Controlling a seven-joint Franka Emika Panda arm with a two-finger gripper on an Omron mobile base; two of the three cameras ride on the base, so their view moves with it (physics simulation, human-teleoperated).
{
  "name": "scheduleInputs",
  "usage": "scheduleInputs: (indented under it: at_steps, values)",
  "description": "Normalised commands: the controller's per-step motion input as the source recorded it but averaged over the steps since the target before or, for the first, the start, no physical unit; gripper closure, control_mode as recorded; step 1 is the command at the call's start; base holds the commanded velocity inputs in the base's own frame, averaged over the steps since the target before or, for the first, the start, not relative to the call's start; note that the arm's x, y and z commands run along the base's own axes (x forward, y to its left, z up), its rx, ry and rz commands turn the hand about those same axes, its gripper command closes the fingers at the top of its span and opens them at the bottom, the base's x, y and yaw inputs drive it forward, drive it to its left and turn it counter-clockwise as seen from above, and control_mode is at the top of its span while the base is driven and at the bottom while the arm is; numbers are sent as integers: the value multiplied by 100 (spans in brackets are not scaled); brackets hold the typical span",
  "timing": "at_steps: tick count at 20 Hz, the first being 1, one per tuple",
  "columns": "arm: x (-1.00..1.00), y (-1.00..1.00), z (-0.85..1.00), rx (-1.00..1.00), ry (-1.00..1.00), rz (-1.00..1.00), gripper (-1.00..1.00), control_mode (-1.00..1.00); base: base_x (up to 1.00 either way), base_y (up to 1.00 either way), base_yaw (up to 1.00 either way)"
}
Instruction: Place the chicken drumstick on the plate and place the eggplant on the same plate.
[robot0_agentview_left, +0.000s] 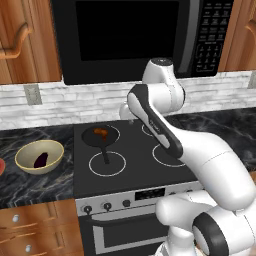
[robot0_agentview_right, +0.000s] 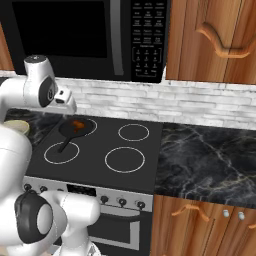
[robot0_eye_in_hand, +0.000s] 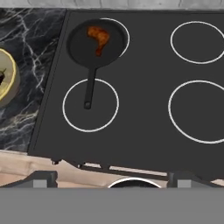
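The orange-brown chicken drumstick (robot0_eye_in_hand: 99, 38) (robot0_agentview_left: 101, 132) lies in a black frying pan (robot0_eye_in_hand: 83, 48) on the stove's back left burner. The dark purple eggplant (robot0_agentview_left: 41, 160) rests inside a tan-yellow bowl (robot0_agentview_left: 25, 152) on the counter left of the stove. A red-orange sliver of the plate (robot0_agentview_left: 1, 166) shows at the far left edge, beyond the bowl. My gripper (robot0_eye_in_hand: 112, 180) (robot0_agentview_right: 70, 107) hovers high over the stove, looking down on it, to the right of the pan. Its fingers stand wide apart, open, with nothing between them.
The pan's handle (robot0_eye_in_hand: 89, 87) points toward the stove's front, over the front left burner. A black microwave (robot0_agentview_left: 130, 35) hangs above the stove. Dark marble counter (robot0_agentview_right: 205, 155) runs on both sides. Wooden cabinets line the wall and sit below the counter.
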Motion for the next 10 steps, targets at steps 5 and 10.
scheduleInputs:
  at_steps: [5,10]
  values:
    - [0,25,-27,0,-4,4,-100,-100,0,0,0]
    - [8,19,-29,-4,-1,0,-100,-100,0,0,0]
